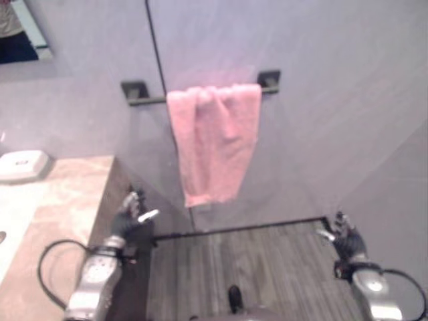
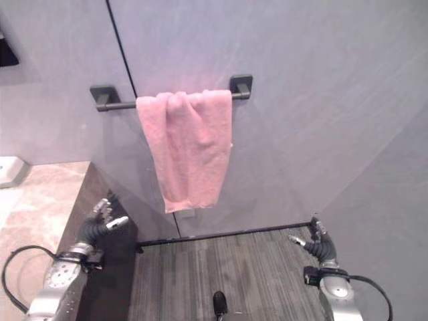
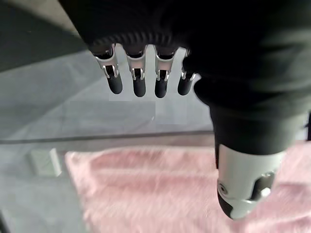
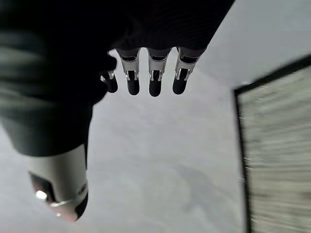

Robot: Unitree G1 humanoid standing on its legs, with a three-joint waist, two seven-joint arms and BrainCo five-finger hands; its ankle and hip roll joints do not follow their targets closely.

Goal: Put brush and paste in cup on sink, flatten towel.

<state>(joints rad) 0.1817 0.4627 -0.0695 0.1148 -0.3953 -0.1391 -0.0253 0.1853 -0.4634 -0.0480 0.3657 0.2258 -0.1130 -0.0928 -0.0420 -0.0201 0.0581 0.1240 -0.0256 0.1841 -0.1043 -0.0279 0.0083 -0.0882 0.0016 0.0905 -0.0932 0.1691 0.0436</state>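
Both hands sit low in the frame with fingers straight and relaxed, holding nothing: left hand (image 1: 131, 215) at lower left beside the counter (image 1: 63, 200), right hand (image 1: 345, 238) at lower right above the floor (image 1: 254, 261). Upper centre, the pink towel (image 1: 214, 140) hangs bunched over the bar (image 1: 144, 100) on the wall.

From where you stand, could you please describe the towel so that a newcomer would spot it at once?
On the grey wall ahead, a dark towel bar runs between two square mounts. The pink towel hangs bunched over its middle, above the wood-look floor. It is the one soft, coloured thing among grey and dark surfaces.
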